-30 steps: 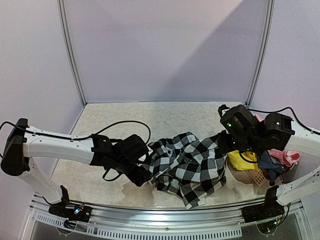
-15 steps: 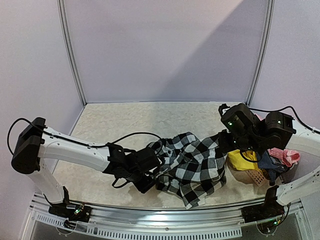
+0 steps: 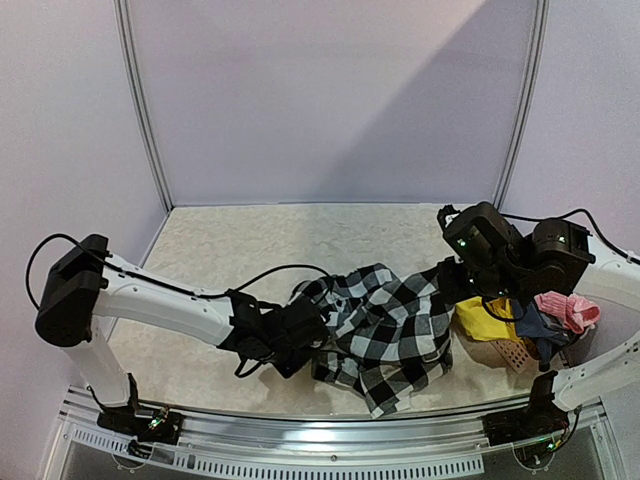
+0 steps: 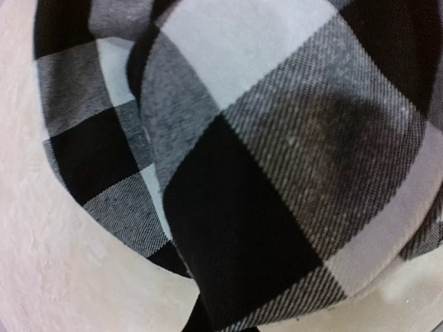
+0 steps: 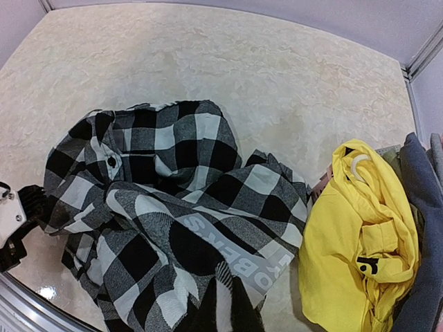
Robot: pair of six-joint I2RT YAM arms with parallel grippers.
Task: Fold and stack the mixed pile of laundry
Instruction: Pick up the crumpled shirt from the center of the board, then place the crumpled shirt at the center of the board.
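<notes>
The black-and-white checked shirt lies crumpled on the table's near middle, and it fills the left wrist view. My left gripper is shut on the checked shirt's left edge; only dark finger bases show under the cloth. At the shirt's upper right corner my right gripper is shut on a fold, and a strip of cloth runs between its fingers. The yellow garment, the pink one and the blue-grey one are heaped at the right.
A salmon perforated basket stands at the right under the heaped garments. Bare pale tabletop stretches behind and left of the shirt. Walls with metal posts close the back and sides. A metal rail runs along the near edge.
My left arm has slid right to the shirt's left edge and its gripper has gone from open to shut on the cloth. The right arm has held still.
</notes>
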